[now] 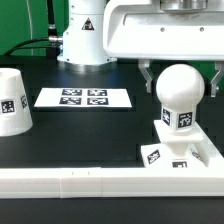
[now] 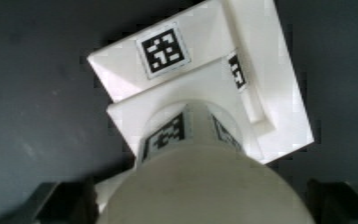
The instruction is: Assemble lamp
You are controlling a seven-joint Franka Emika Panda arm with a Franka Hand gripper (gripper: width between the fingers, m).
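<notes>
The round-headed white bulb stands upright on the blocky square base at the exterior view's right. My gripper hangs over it with one finger on each side of the bulb's head. A narrow gap shows at each finger, so the jaws are open. In the wrist view the bulb fills the space between the dark fingers of the gripper, with the tagged base beyond it. The cone shade stands apart at the exterior view's left.
The marker board lies flat in the middle of the black table. A long white rail runs along the front edge, just before the base. The arm's white pedestal stands at the back.
</notes>
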